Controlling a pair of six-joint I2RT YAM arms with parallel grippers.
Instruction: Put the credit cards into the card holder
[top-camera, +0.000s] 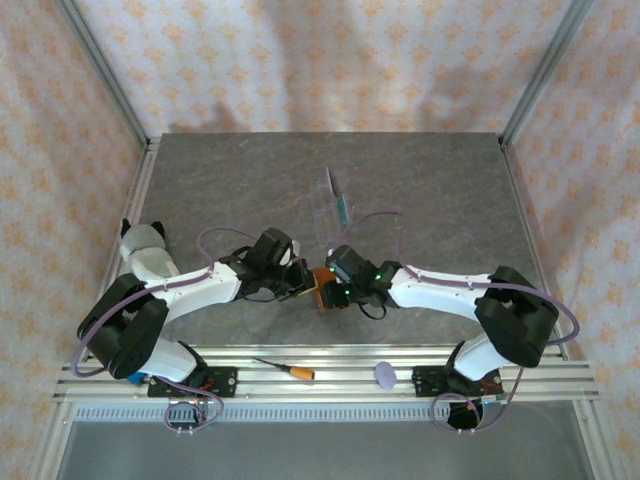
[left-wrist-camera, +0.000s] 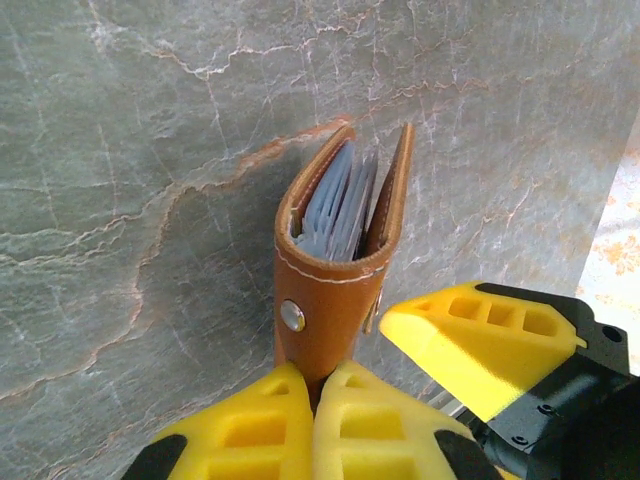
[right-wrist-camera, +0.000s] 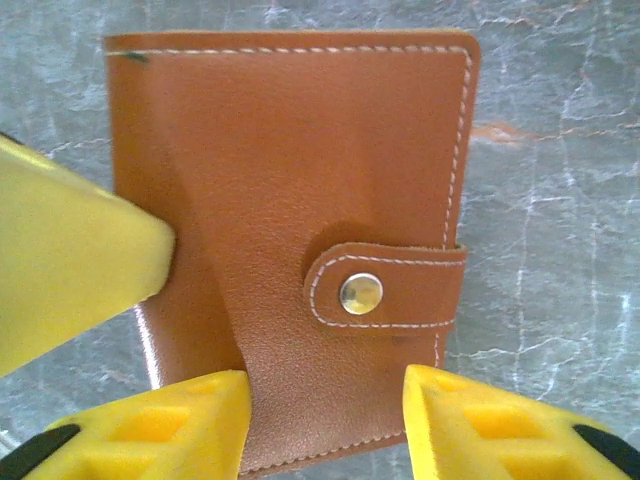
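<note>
From the overhead camera I see the clear tray (top-camera: 336, 205) out on the grey marbled table (top-camera: 220, 190), well beyond both arms. A teal-green credit card (top-camera: 343, 209) stands on edge in it, and at that size I can't make out anything else in the tray. The card holder (left-wrist-camera: 335, 295) is much nearer to me, between the two wrists at the middle of the table. I can't tell whether any part of it rests on the surface. On my left wrist feed its covers gape a little at the far end. Greyish sleeves (left-wrist-camera: 335, 205) fan out inside, and I can't tell whether any of them has a card in it. The pale snap dot (left-wrist-camera: 292, 316) sits on the leather just above my fingers. The left gripper (left-wrist-camera: 312, 385) has its yellow fingers pressed together, clamped on the near edge of the card holder and holding it upright. One finger (left-wrist-camera: 470, 335) of the other arm sits just beside the wallet on that feed. On the right wrist feed the brown cover faces the camera square on, with the strap lying across its right edge and the snap showing on it. The right gripper (right-wrist-camera: 325, 405) has its fingers standing apart in front of the lower part of the cover, gripping nothing. A left finger (right-wrist-camera: 70, 260) touches the cover from the left side.
</note>
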